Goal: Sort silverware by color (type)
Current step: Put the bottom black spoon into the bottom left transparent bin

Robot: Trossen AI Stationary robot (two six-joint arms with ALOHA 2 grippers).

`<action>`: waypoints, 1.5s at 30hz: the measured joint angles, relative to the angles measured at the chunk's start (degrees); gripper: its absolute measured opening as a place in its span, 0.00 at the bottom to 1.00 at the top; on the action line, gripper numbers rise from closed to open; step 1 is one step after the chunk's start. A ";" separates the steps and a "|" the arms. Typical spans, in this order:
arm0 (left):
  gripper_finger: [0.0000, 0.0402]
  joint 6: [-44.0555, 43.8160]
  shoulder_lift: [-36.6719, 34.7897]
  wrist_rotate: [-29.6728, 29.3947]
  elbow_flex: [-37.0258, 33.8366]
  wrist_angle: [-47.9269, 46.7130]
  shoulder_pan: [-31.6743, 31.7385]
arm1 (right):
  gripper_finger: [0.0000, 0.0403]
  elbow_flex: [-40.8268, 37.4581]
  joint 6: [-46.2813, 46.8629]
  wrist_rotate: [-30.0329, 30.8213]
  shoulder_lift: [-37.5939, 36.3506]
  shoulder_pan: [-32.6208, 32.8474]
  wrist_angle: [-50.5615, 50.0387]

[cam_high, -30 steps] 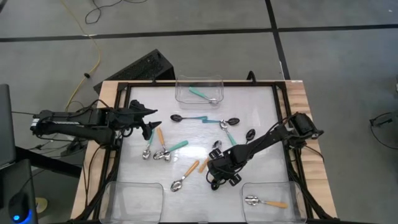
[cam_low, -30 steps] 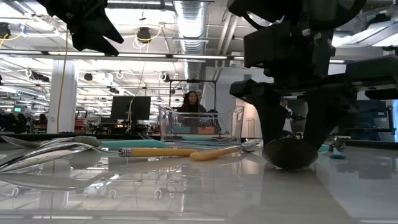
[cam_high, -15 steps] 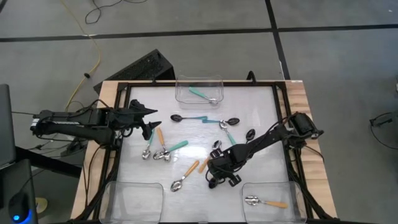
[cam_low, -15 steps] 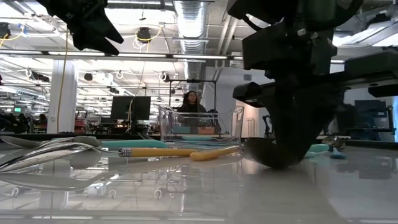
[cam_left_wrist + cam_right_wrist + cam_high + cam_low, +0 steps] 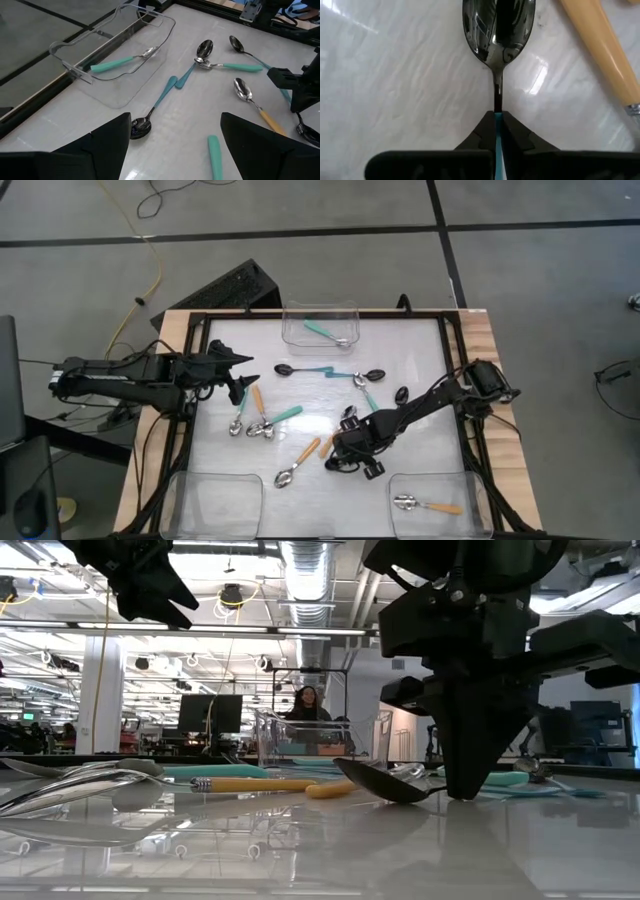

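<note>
reaching low mid-table, right gripper (image 5: pixel 496 131) jaws clenched on black-bowled spoon (image 5: pixel 498 25), left gripper (image 5: pixel 238 372) released

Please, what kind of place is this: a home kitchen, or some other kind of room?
Probably a robotics lab or workshop in an open industrial hall, not a kitchen. Exposed ceiling ducts and strip lights run overhead, a monitor stands on a far desk, and a framed table carries two robot arms on a bare concrete floor.
</note>
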 joint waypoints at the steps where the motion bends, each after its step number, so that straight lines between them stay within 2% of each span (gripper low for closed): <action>1: 0.73 0.00 0.00 0.00 0.00 0.00 0.00 | 0.07 -0.02 0.73 0.00 -0.06 0.00 0.55; 16: 0.73 0.00 0.02 0.07 0.00 0.07 0.00 | 0.07 12.20 -3.26 8.57 -0.09 -3.36 1.58; 26: 0.73 0.48 0.01 -0.33 0.00 1.31 0.00 | 0.07 14.95 -8.82 9.25 -0.13 -5.64 13.55; 30: 0.73 0.79 0.01 -0.50 0.00 1.49 0.00 | 0.07 14.95 -10.45 9.00 -0.13 -6.44 21.38; 35: 0.73 1.30 0.02 0.16 0.00 1.29 0.00 | 0.07 15.06 -11.11 6.53 0.49 -7.54 37.14; 42: 0.73 3.26 0.00 0.22 0.00 1.24 0.00 | 0.07 15.08 -11.06 5.17 6.21 -6.01 55.99; 45: 0.73 4.42 0.02 0.22 0.00 1.18 0.00 | 0.07 17.41 -11.04 2.49 9.25 -4.89 59.32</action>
